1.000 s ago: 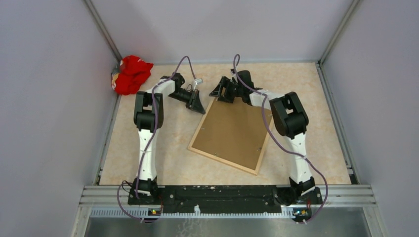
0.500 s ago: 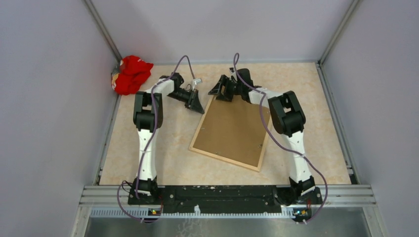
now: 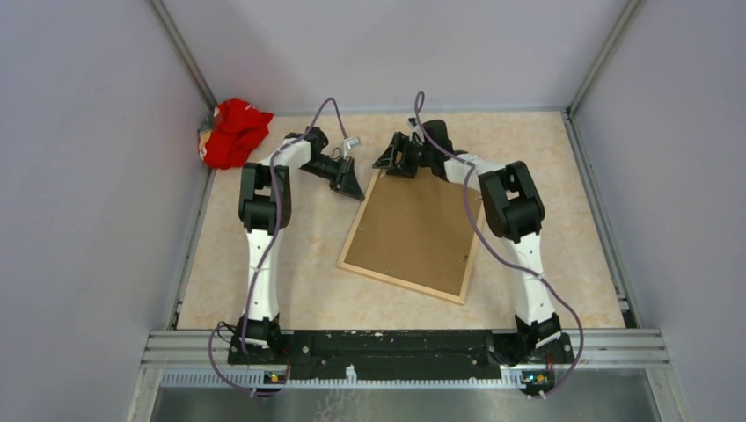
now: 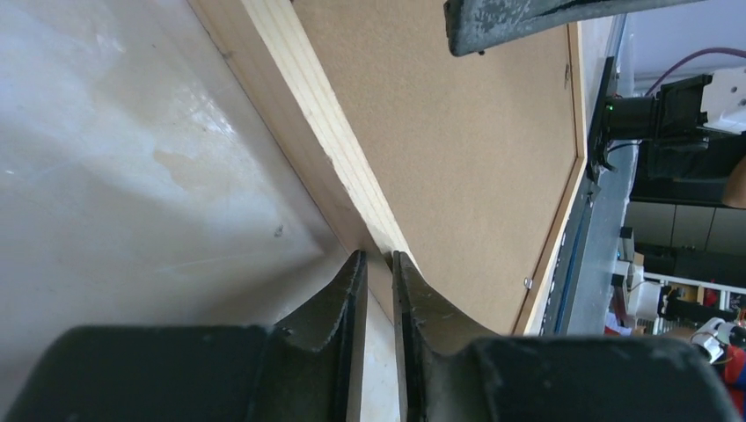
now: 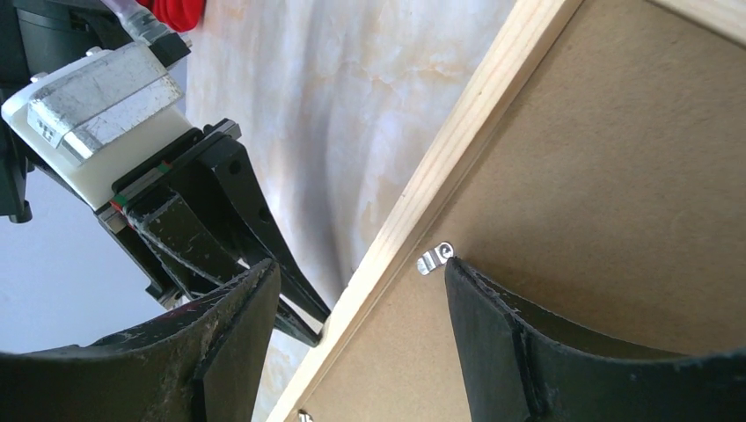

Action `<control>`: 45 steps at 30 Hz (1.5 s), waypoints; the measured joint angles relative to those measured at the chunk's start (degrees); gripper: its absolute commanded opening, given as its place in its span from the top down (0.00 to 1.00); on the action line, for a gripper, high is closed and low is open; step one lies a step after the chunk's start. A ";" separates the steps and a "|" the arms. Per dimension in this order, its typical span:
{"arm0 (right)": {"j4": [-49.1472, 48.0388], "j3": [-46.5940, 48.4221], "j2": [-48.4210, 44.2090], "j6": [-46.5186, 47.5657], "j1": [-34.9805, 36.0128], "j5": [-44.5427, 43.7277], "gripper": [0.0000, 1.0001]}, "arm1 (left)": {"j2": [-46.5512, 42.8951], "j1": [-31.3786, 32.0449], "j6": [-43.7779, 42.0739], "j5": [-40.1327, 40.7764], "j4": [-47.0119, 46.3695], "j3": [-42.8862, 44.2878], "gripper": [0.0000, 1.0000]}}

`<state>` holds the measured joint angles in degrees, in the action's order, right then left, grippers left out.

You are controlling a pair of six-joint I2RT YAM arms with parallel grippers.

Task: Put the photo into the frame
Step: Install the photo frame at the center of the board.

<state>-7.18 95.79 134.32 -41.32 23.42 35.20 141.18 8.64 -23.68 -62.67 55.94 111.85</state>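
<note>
Two grippers at frame [image 4: 317, 105] left edge: right gripper [image 5: 361, 264] agape astride; left gripper [image 4: 378, 255] near-closed, grip unclear.

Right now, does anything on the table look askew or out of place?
The frame lies askew to the table edges, brown backing board facing up. A crumpled red cloth sits in the far left corner. No photo is visible.

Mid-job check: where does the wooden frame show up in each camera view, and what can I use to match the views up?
Top external: the frame lies tilted at the table's centre, back side up, between the two arms.
Left wrist: the frame shows as a pale wood rail running diagonally from top left to bottom centre.
Right wrist: the frame runs diagonally from top right to bottom left.
Shared landmark: the brown backing board inside the frame, seen in all three.
</note>
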 measured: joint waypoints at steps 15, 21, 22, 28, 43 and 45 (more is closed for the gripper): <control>-4.17 -7.21 -3.78 -1.22 0.11 -1.44 0.31 | 1.79 -0.22 7.56 -2.82 -8.46 1.18 0.81; -4.02 -6.97 -3.76 -2.25 0.96 -2.49 0.31 | 1.84 -0.24 7.48 -3.06 -8.46 1.18 0.82; -3.82 -6.69 -3.67 -2.38 1.18 -2.64 0.31 | 1.84 -0.24 7.39 -3.06 -8.46 1.18 0.82; -1.77 -4.66 -2.86 -2.86 2.64 -3.13 0.32 | 1.84 -0.24 7.23 -3.06 -8.39 1.18 0.83; -2.34 -4.63 -2.49 -3.67 3.48 -4.72 0.32 | 1.84 -0.24 6.40 -3.10 -8.11 1.18 0.84; -2.93 -6.60 -3.78 -3.45 3.45 -4.68 0.32 | 1.84 -0.24 6.16 -3.13 -8.04 1.18 0.84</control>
<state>-10.11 89.19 130.54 -44.77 26.87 30.52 143.02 8.40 -17.52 -65.80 47.90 113.03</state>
